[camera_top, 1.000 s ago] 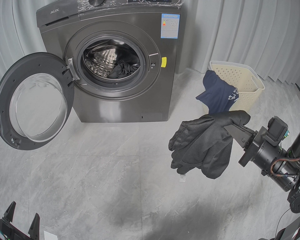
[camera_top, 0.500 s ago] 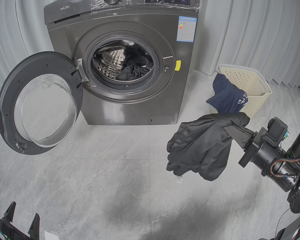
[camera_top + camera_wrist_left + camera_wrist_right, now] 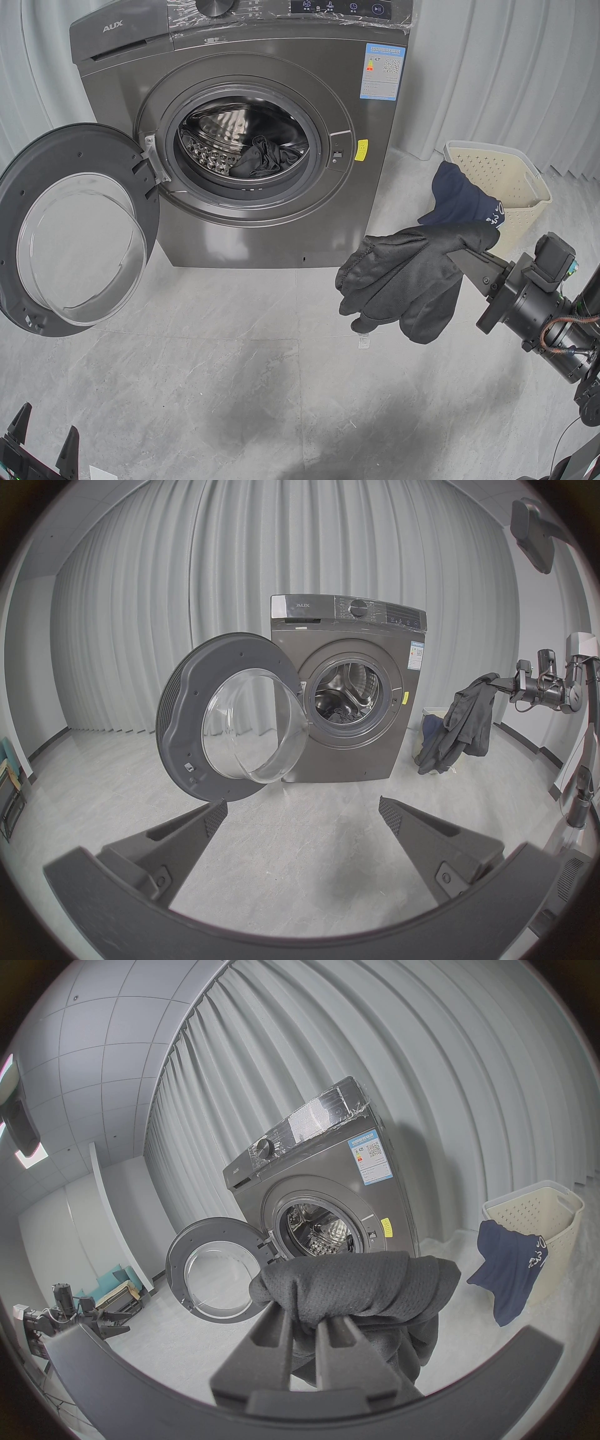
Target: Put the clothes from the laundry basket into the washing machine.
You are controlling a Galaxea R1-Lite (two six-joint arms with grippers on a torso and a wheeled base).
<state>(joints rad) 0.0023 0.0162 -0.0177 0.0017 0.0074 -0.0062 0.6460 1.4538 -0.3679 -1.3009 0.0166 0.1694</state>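
My right gripper (image 3: 470,255) is shut on a black garment (image 3: 406,278), which hangs in the air to the right of the washing machine (image 3: 250,134) and in front of it. The machine's door (image 3: 69,228) stands swung open to the left, and a dark garment (image 3: 265,157) lies in the drum. A cream laundry basket (image 3: 506,178) stands right of the machine with a navy garment (image 3: 459,200) draped over its rim. In the right wrist view the black garment (image 3: 356,1288) bunches over the shut fingertips (image 3: 303,1329). My left gripper (image 3: 44,431) is open, low at the near left.
Grey tiled floor (image 3: 219,375) stretches between me and the machine. Pale curtains (image 3: 512,75) hang behind the machine and the basket. The open door juts out into the floor on the left.
The whole head view has shifted: the machine and basket now sit lower and look larger. The black garment stays in my right gripper, its hanging folds swinging slightly upward.
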